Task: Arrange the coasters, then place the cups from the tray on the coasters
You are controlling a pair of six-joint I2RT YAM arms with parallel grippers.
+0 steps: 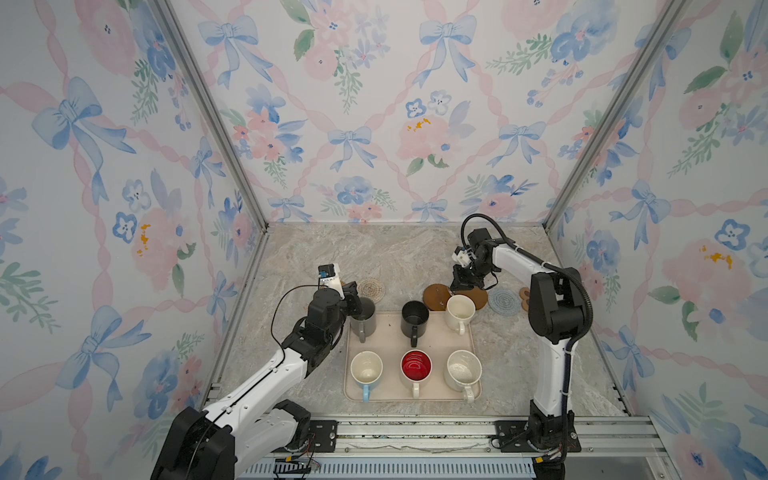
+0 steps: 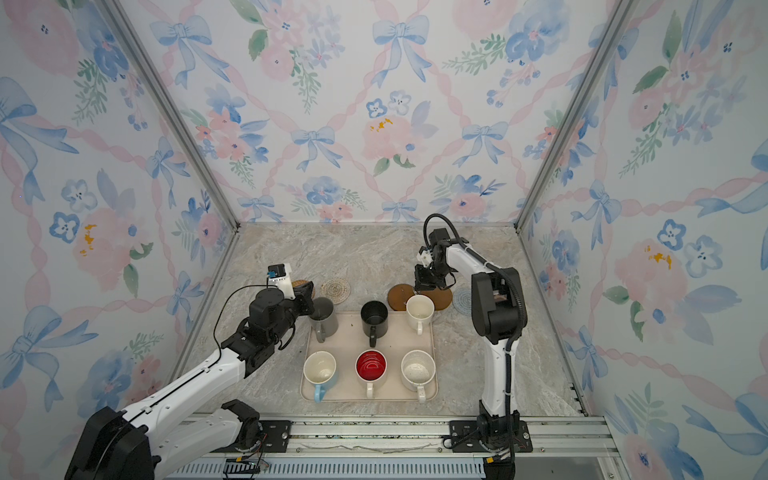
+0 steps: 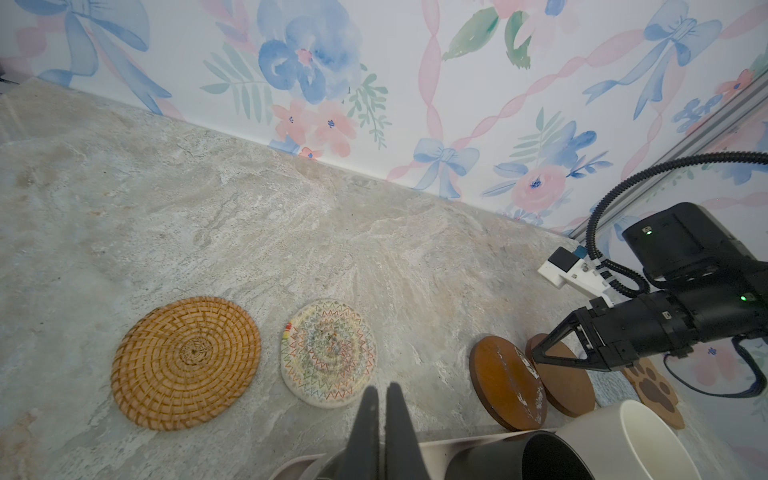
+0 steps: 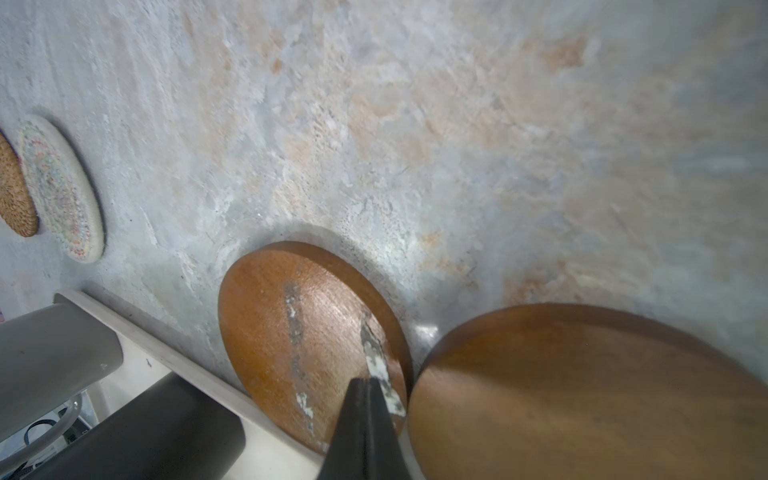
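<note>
Left wrist view has the left gripper (image 3: 381, 392) pinched together and empty, just over the grey mug (image 1: 365, 318) at the tray's (image 1: 388, 340) far left corner. Beyond its tips, the tan rattan coaster (image 3: 185, 363) and the pale woven coaster (image 3: 328, 353) lie side by side on the stone top.

All six mugs stand on the tray: the grey one, the black mug (image 1: 414, 318) and the cream-white mug (image 1: 460, 311) behind; the light blue mug (image 1: 365, 371), the red-lined mug (image 1: 416, 368) and the speckled mug (image 1: 463, 370) in front.

Past the tray's far right corner, the scuffed brown round (image 4: 299, 332) meets the plain brown round (image 4: 582, 395); which overlaps, I can't tell. The right gripper (image 4: 365, 380), clenched, points down at their seam. Further right lie the blue-grey coaster (image 1: 503, 302) and the paw coaster (image 3: 658, 386).
</note>
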